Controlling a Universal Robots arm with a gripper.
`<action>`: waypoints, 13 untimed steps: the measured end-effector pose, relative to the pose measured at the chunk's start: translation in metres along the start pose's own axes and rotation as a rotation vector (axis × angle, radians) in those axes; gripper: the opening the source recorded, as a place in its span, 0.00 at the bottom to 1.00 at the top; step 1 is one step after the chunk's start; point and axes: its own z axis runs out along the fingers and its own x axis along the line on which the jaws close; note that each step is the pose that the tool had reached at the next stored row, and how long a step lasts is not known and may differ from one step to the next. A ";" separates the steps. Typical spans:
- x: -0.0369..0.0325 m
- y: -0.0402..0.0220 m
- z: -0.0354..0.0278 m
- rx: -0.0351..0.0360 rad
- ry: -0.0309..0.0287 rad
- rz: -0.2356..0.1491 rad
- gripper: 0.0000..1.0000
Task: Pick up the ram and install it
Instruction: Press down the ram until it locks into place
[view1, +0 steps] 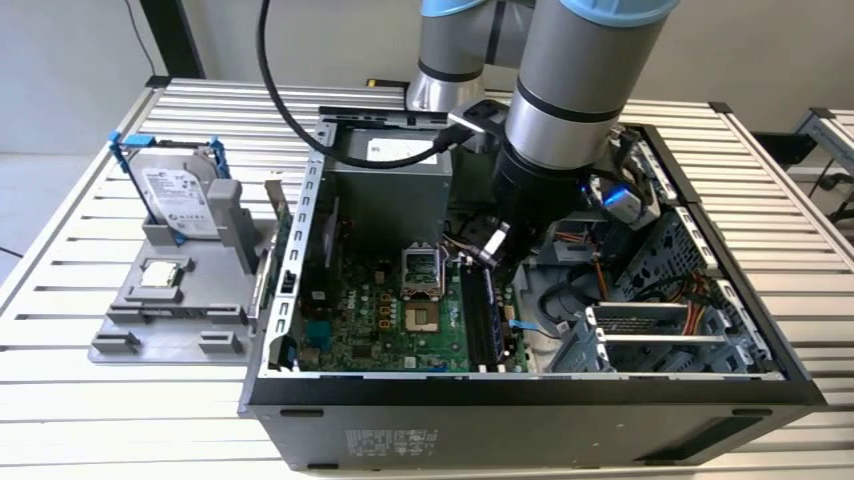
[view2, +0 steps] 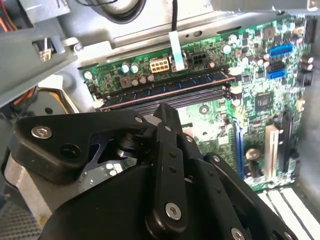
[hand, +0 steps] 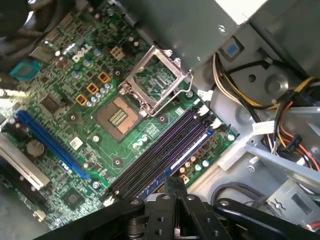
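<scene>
The ram (view2: 165, 88) is a dark blue strip with black chips. It stands on edge in the slot farthest from the processor socket, along the motherboard's edge. The first wrist view has the ram (hand: 176, 163) beside the empty black slots (hand: 160, 152). My gripper (view2: 167, 111) is shut, its black fingers pressed together just above the slots, and I see nothing between them. In the first wrist view the gripper (hand: 175, 183) hangs right over the ram's end of the slot bank. In the exterior view the gripper (view1: 495, 250) reaches down inside the open computer case (view1: 534, 385), above the ram (view1: 506, 322).
An open processor socket (hand: 120, 116) and its raised metal frame (hand: 159, 77) lie beside the slots. Cable bundles (hand: 280, 125) and drive cages (view1: 667, 330) crowd the exterior view's right of the case. A hard drive in a blue frame (view1: 180, 190) stands on a grey fixture outside the case.
</scene>
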 end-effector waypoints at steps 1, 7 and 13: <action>0.0000 0.0000 0.0000 -0.0002 0.0000 -0.015 0.00; 0.0000 0.0000 0.0000 -0.0013 -0.0002 -0.109 0.00; 0.0000 0.0000 0.0000 -0.0023 -0.0003 -0.188 0.00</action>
